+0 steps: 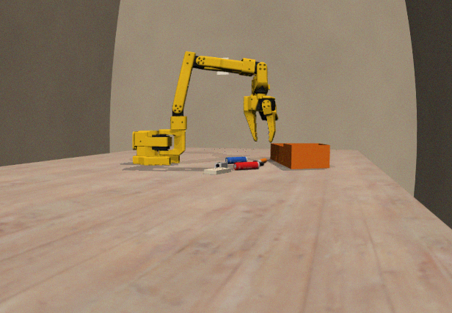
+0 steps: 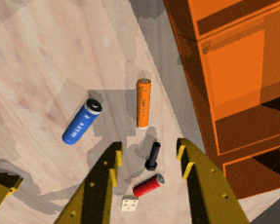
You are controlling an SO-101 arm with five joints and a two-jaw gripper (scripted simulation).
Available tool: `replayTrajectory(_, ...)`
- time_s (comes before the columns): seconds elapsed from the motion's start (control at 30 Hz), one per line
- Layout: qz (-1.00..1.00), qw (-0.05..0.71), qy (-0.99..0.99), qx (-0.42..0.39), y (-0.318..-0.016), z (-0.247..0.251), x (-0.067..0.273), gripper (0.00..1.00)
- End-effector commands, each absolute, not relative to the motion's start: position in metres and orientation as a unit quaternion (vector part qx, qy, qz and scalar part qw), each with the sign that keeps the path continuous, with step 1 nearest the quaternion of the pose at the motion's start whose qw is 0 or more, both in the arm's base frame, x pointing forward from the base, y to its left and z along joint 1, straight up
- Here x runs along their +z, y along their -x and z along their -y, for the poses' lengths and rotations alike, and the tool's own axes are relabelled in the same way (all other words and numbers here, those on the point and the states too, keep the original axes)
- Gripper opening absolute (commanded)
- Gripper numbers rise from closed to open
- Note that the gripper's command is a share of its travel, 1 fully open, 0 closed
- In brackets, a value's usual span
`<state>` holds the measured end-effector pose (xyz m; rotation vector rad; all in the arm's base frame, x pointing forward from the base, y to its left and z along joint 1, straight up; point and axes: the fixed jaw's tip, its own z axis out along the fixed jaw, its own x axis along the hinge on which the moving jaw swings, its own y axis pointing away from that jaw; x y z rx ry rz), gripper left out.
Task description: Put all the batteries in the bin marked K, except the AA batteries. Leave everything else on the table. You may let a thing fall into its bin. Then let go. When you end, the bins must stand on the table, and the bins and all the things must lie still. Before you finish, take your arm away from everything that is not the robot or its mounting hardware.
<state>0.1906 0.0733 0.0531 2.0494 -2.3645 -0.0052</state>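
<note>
Your orange battery (image 2: pixel 143 102) lies upright at 12 o'clock, ahead of the empty, slightly parted tool (image 2: pixel 148 155). A blue battery (image 2: pixel 81 122) sits at 10, a black cylinder (image 2: pixel 152 155) and red battery (image 2: pixel 148 185) between the fingers, the orange bin (image 2: pixel 224 73) at 2.

A matt wood-grain table (image 1: pixel 220 238) carries smooth orange bins (image 1: pixel 304 155) and glossy cylindrical batteries (image 2: pixel 81 122).

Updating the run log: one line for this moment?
gripper: open, empty, above table | blue battery, orange battery, red battery: on table | bins: upright
</note>
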Motion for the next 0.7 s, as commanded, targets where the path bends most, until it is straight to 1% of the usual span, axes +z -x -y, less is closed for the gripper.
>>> replayTrajectory(0.0,0.755,-0.024,-0.655,0.009,-0.1957,-0.0734,0.0628,0.19)
replayTrajectory(0.67,0.755,-0.026,-0.655,0.011,-0.1943,-0.0691,0.0600,0.19)
